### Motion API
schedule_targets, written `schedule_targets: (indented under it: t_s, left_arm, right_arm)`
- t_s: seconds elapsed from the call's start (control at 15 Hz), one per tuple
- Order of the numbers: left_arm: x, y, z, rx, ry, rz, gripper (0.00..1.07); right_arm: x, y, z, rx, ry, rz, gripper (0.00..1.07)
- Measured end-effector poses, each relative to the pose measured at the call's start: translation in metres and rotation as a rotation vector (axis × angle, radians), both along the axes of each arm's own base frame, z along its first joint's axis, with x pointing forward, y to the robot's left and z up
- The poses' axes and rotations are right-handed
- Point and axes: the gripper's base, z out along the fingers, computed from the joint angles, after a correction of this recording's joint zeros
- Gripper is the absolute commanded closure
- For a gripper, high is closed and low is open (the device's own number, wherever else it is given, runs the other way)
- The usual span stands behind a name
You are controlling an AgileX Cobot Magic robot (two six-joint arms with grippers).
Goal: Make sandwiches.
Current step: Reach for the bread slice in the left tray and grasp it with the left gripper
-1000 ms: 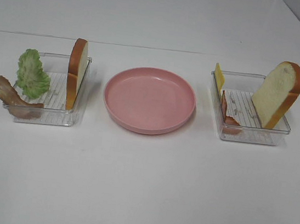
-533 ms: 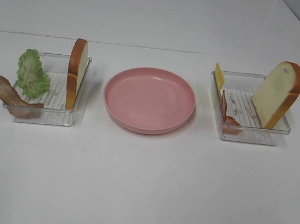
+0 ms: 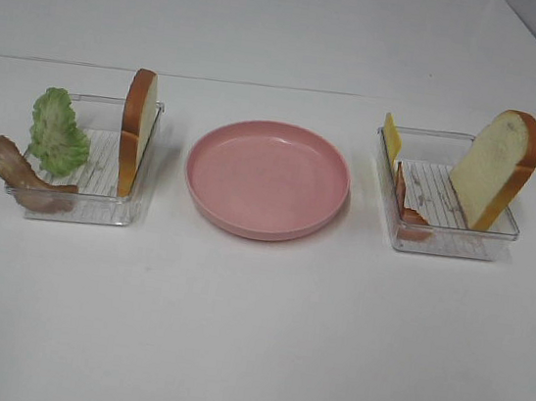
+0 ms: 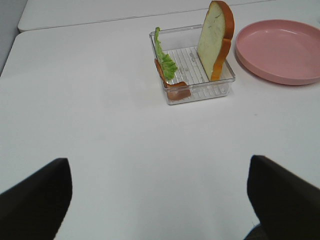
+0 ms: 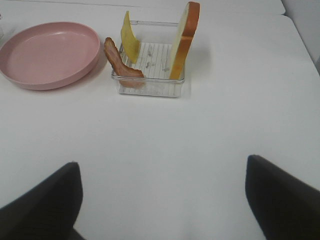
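In the left tray point(image 3: 79, 209) stands a bread slice point(image 3: 136, 132).

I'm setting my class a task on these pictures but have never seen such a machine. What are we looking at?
This is a robot with two arms. One picture is from a camera high above the white table; the other two are from a camera on each wrist. The dark shapes there are the left arm's fingers and the right arm's fingers, both open, holding nothing. An empty round pink plate sits between two clear plastic trays. The left tray holds an upright toy bread slice, a green lettuce leaf and a brown bacon strip. The right tray holds a leaning bread slice, a yellow cheese square and a second bacon strip.
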Motion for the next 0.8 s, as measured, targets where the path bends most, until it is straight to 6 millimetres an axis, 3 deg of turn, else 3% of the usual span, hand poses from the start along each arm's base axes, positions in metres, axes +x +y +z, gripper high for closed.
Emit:
schedule_targets:
  t_s: [0.8]
  left_arm:
    - [0.0,0.0,0.0,0.0,0.0,0.0,0.17]
  right_arm:
    - [0.0,0.0,0.0,0.0,0.0,0.0,0.24]
